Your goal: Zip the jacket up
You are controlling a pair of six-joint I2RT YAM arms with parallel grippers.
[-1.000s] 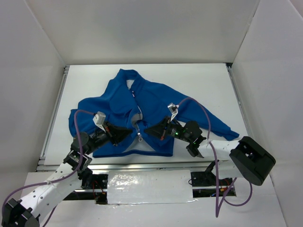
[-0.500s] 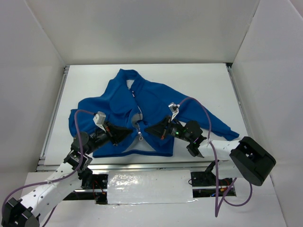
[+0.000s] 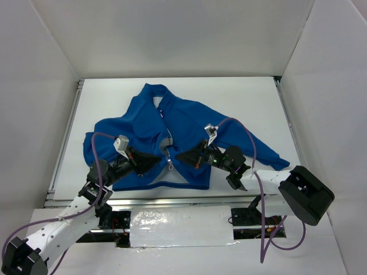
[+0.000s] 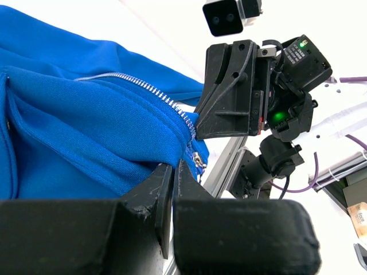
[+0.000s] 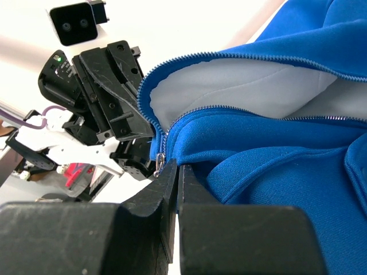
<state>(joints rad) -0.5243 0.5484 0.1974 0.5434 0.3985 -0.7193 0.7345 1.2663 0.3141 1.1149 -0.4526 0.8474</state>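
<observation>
The blue jacket [image 3: 183, 123] lies spread on the white table, collar at the far side, its front open above a zipper joined only at its foot. My left gripper [image 3: 157, 162] is shut on the hem fabric just left of the zipper's foot. My right gripper [image 3: 179, 156] is shut on the front edge just right of it. The small metal zipper pull [image 3: 170, 166] hangs between them. In the left wrist view the left gripper [image 4: 174, 165] pinches blue fabric beside the slider [image 4: 199, 162]. In the right wrist view the pull [image 5: 160, 162] dangles at the right gripper [image 5: 176, 167], with white lining [image 5: 241, 91] above.
White walls enclose the table on three sides. A metal rail [image 3: 172, 200] runs along the near edge and another [image 3: 66, 137] along the left side. The jacket's right sleeve [image 3: 266, 156] reaches toward the right arm's base [image 3: 304, 195]. Purple cables loop over both arms.
</observation>
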